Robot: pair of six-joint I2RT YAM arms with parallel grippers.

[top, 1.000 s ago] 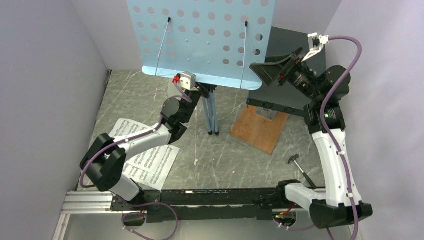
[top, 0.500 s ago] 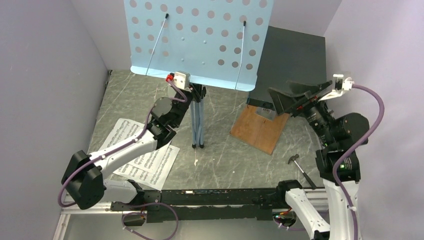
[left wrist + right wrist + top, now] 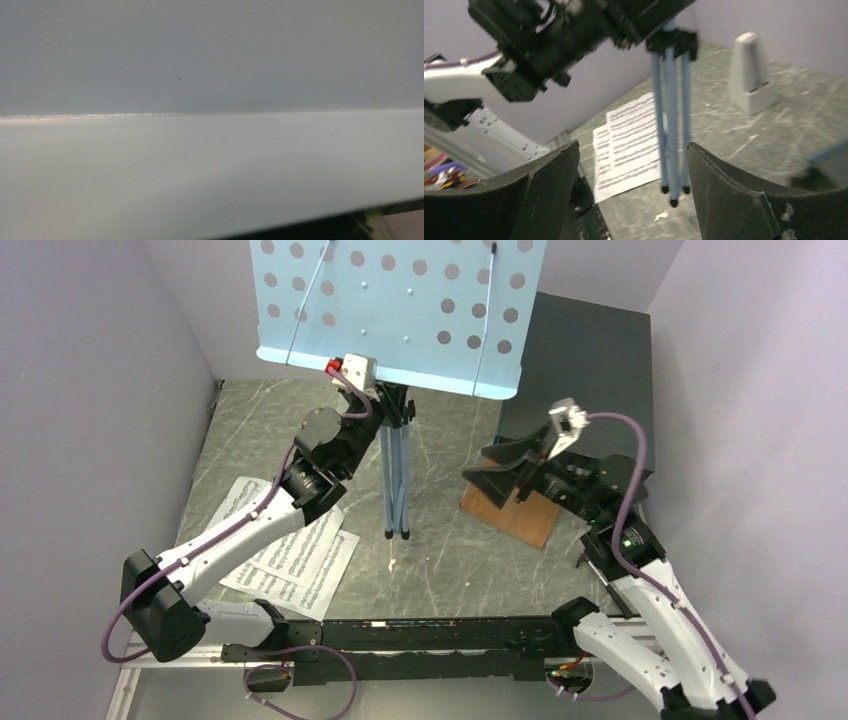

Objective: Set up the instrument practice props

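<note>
Right jaws wide, nothing in them; a second ago they were up by the dark box (image 3: 590, 350), now swung back to centre and aimed at the stand's legs. Left jaws: my wrist view is all pale blue plate, but from above they sit clamped on the neck of the music stand (image 3: 390, 310) just under its plate, so holding it.

Nearest me, the pages (image 3: 310, 570) lie flat on the counter (image 3: 450, 560), by my left arm, overlapping, printed side up. Not on the stand yet.

Next out, the stand. It has shifted left and its plate has come up in the top view since a second ago. Legs (image 3: 671, 115) folded tight together, not spread, hanging between my right jaws in that wrist view but well beyond them, no contact. Can't tell if the feet touch the counter. Plate is light blue, full of round holes, two thin wire arms across it, upright.

Farthest, the metronome (image 3: 751, 75), pale pyramid, standing on the counter past the legs.

Read: stand carried into place, right jaws likely coming for the legs to open them.
</note>
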